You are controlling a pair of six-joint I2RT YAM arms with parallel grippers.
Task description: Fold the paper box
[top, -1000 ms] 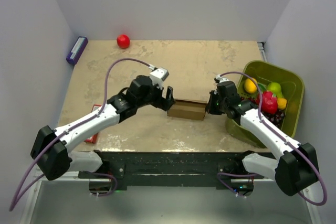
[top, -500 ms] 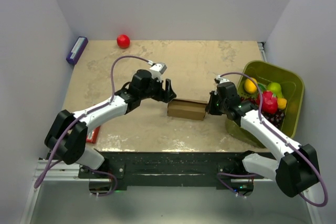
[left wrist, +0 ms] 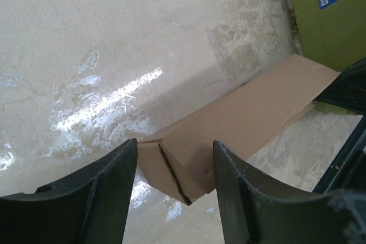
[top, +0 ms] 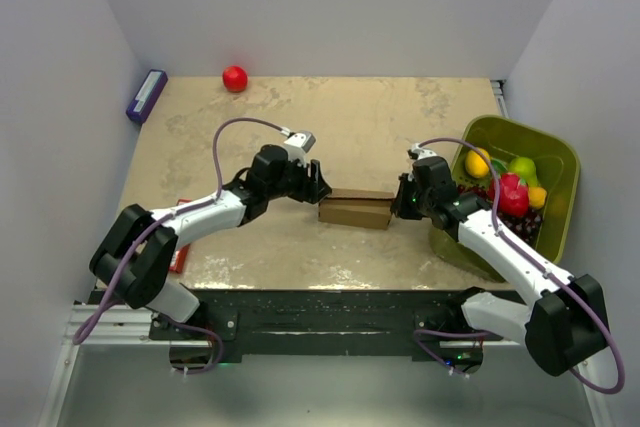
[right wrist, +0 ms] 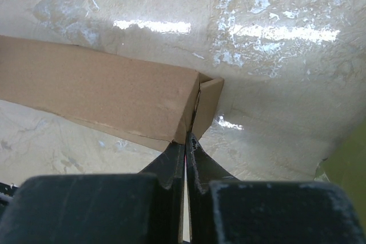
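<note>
- Top external: left gripper (top: 316,185) hangs over the paper box's (top: 356,211) end far from the green tub (top: 530,129), jaws apart astride the end flap, gripping nothing
- paper box lies just beside the tub, long axis pointing at it
- right gripper (top: 402,203) is clenched at the end nearest the tub, tips against the flap seam
- tub wall crowds that end; tabletop (top: 250,127) beyond the far end gives room

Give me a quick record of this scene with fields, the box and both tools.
box: paper box, walls up, brown, lying between the tools
left tool: open, at the box's left end
right tool: shut, tips at the box's right end flap
bystanders: green tub at right; red ball and purple box at back
</note>
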